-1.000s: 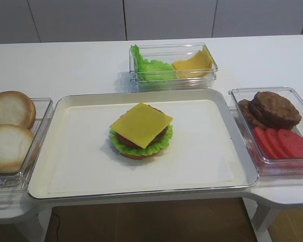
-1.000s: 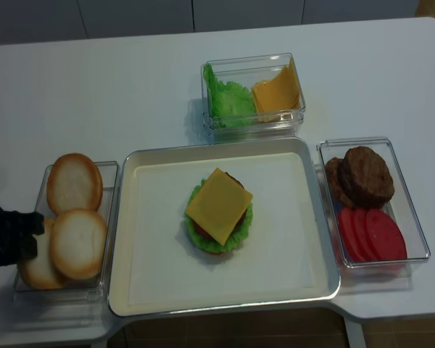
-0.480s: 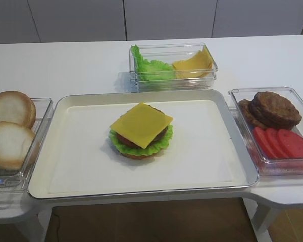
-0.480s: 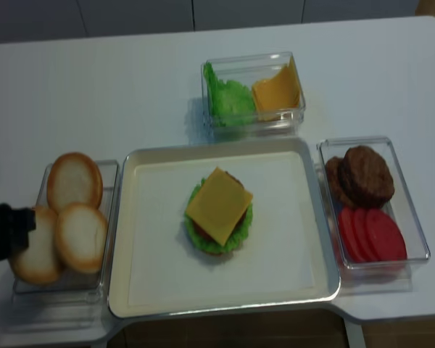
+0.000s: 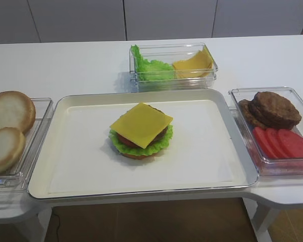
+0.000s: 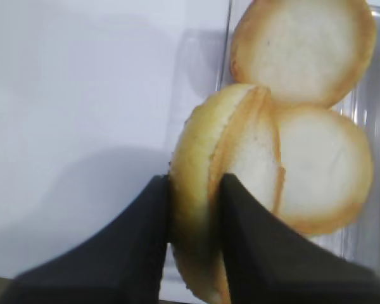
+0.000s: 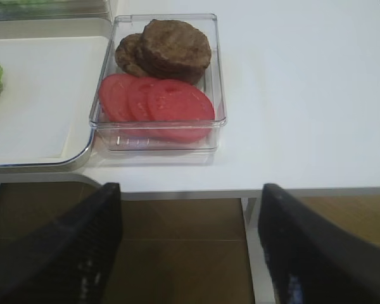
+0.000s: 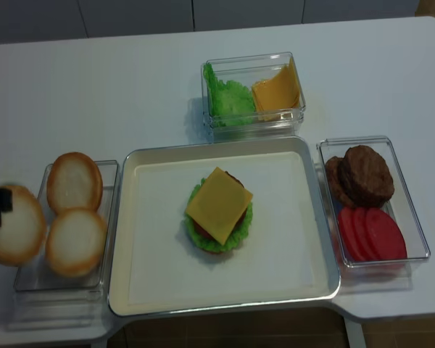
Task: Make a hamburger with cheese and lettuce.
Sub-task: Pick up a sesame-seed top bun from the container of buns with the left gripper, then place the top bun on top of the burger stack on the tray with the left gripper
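Lifted since a second ago, a bun half rides edge-on between the clenched left gripper fingers — light, squashy; rim grip suits it.
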Robot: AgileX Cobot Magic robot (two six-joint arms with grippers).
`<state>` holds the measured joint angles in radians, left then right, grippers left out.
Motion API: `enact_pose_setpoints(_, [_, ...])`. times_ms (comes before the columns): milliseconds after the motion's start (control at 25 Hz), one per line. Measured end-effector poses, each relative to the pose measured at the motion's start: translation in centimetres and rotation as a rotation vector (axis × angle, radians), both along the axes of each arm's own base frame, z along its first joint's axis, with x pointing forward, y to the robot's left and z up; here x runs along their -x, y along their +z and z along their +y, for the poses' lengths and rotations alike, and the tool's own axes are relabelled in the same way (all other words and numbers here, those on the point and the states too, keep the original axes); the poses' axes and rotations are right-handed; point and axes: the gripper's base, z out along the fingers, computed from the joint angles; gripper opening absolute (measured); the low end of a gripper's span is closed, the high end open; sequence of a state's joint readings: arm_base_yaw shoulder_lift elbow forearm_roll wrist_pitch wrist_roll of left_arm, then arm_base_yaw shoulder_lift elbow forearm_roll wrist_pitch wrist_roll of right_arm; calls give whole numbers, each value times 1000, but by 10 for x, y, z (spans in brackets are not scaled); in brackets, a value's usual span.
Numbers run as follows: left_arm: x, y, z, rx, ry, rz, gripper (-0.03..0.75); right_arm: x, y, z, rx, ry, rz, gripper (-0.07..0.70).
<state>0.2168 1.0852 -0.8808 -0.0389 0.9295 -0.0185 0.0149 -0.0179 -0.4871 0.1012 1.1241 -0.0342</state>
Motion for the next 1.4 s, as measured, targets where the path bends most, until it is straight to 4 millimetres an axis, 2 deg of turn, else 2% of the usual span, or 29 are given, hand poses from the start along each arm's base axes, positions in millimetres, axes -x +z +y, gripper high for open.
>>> enact_pose_setpoints(160, [1,15,0,-12,0,-6,183,0,0,0,0,0,0,508])
enact_pose_setpoints(280, [-1,26,-9,-46,-69,-12,183,0,0,0,0,0,0,508])
enact_pose_setpoints(680, [-5,54,-73,-166,-354,-60,179,0,0,0,0,0,0,508])
enact_pose_setpoints(840, [-13,56,-104,-242,-435,-30,177,0,0,0,0,0,0,508])
enact_pose_setpoints(1000, [-21,57,-142,-345,-520,-15,177,0,0,0,0,0,0,508])
enact_pose_setpoints(1200, [-30,50,-193,-479,-592,-42,177,0,0,0,0,0,0,508])
enact_pose_setpoints(1400, [-36,43,-235,-538,-653,-84,177,0,0,0,0,0,0,508])
